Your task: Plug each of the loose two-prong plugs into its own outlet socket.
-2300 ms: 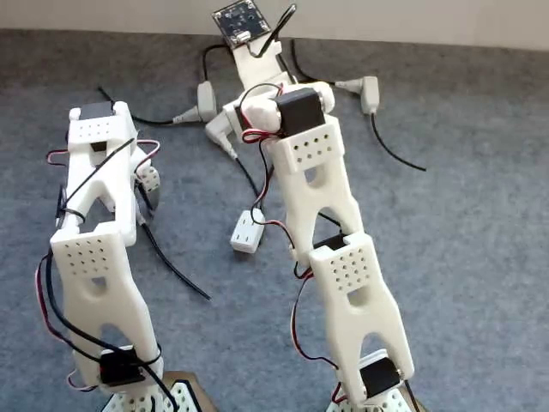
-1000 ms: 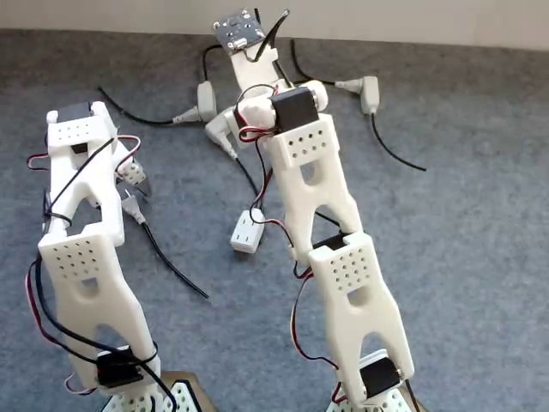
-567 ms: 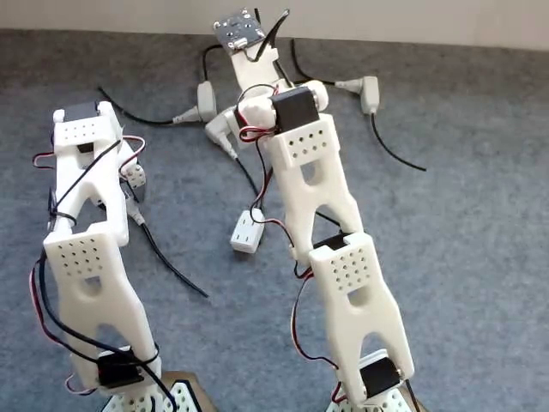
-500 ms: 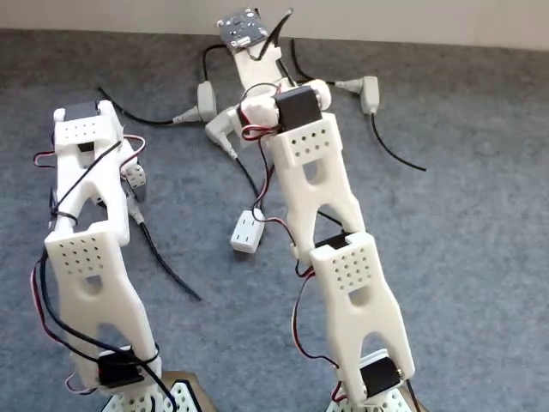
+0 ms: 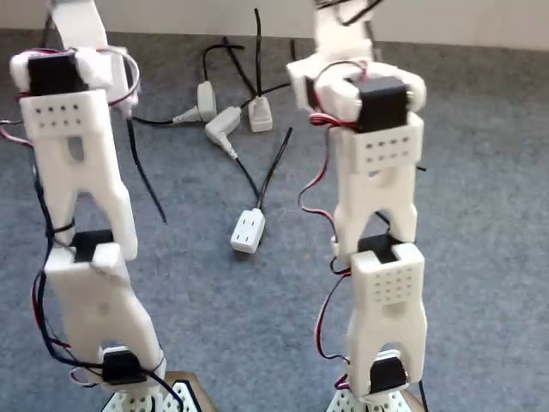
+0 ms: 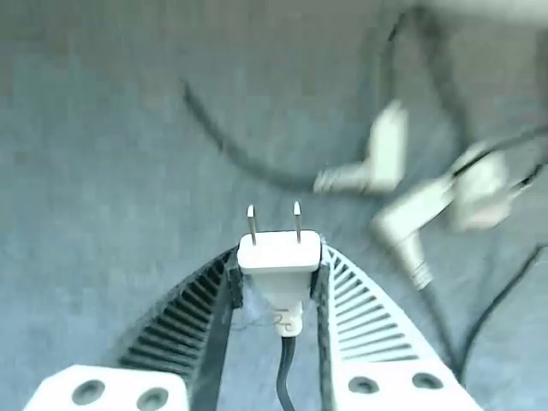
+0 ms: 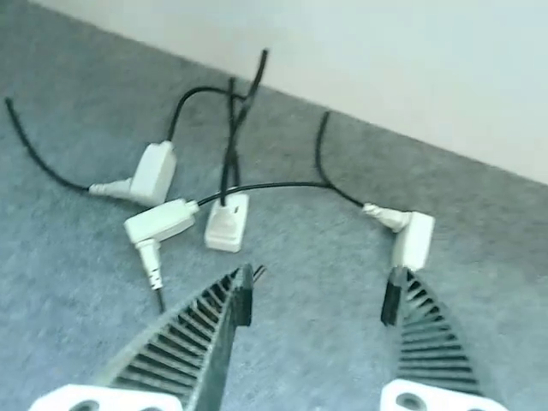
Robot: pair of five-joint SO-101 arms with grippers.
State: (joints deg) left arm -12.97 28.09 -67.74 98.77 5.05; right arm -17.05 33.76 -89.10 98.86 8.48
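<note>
Two-prong plug (image 6: 280, 253): clamped by its body in the left gripper (image 6: 278, 267), prongs forward and free, ready for insertion.
Outlet socket (image 5: 247, 230): flat on the carpet (image 5: 480, 215), centre of the high view, open floor around it.
Right gripper (image 7: 318, 298): spread wide, empty, a plug seated in its socket just beyond.

From where I stand the carpet (image 5: 489, 206) is a mottled blue-grey and the wall (image 7: 411, 77) a pale cream. The left arm (image 5: 77, 163) and right arm (image 5: 377, 172) are white with grids of small round holes, black motor blocks and red and black wires. The left gripper (image 6: 278, 267) has white fingers ribbed in dark slats. The plug (image 6: 279, 250) in them is white with silvery prongs and a black cord. The outlet socket (image 5: 247, 230) is white with dark slots.
</note>
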